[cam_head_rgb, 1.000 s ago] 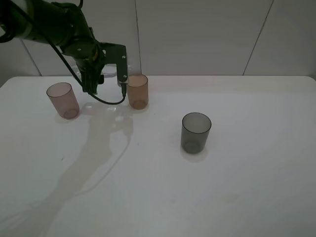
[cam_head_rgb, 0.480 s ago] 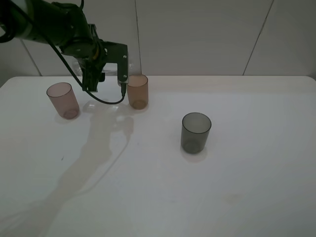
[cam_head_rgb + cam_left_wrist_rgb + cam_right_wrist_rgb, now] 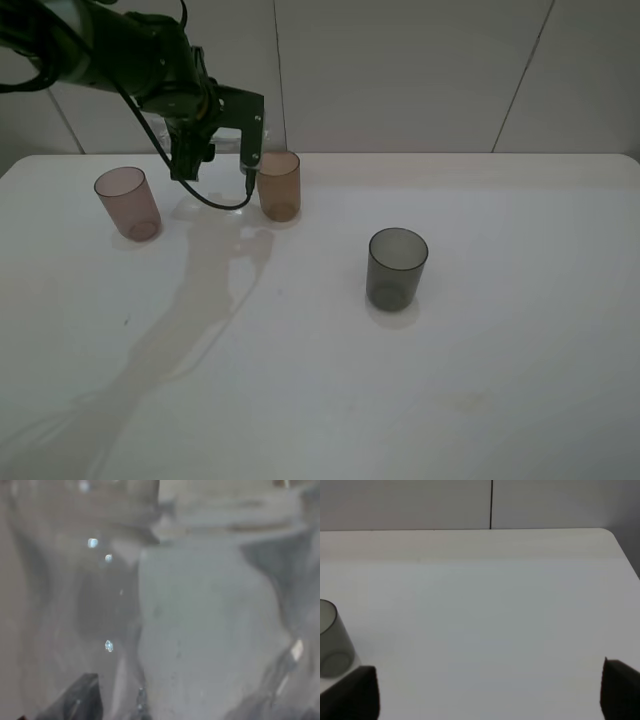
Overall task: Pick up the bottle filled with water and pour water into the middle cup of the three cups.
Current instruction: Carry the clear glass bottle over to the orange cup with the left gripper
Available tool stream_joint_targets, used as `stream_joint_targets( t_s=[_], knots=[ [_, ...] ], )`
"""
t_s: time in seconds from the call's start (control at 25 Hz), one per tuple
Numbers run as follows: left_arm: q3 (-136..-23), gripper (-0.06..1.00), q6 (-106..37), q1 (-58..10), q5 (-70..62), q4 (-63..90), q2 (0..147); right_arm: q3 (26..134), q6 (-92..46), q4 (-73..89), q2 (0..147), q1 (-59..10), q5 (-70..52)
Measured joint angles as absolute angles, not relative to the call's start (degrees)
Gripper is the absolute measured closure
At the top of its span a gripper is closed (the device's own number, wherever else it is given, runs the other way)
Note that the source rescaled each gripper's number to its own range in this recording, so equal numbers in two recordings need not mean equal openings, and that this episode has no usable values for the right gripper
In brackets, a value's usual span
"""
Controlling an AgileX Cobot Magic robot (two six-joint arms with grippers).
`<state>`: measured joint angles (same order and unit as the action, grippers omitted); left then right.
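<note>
From the high camera we see a white surface (image 3: 500, 350) carrying three cups: one pinkish-mauve cup (image 3: 127, 203) at 10 o'clock, the middle cup (image 3: 279, 185), amber, at 11 o'clock, and one smoky-grey cup (image 3: 396, 268) near the centre. One dark arm reaches in at the far left. Its left gripper (image 3: 217, 160) is clamped on the bottle (image 3: 224, 144), the only bottle here, clear glass and hard to make out, just beside the middle cup at that cup's 9 o'clock. Blurred glass fills the left wrist view. In the right wrist view the right gripper (image 3: 487, 692) stands wide with nothing between its fingertips, well apart from the grey cup.
</note>
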<state>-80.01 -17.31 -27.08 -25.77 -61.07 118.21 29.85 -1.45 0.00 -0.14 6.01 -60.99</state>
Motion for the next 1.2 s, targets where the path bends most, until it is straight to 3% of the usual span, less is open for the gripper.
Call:
stream_joint_targets(
  t_s=[1.2],
  knots=[
    [-80.0, 0.91, -17.5, -27.1, -24.6, -67.7, 118.2, 29.8, -1.5, 0.0, -0.1, 6.0, -61.0]
  ],
)
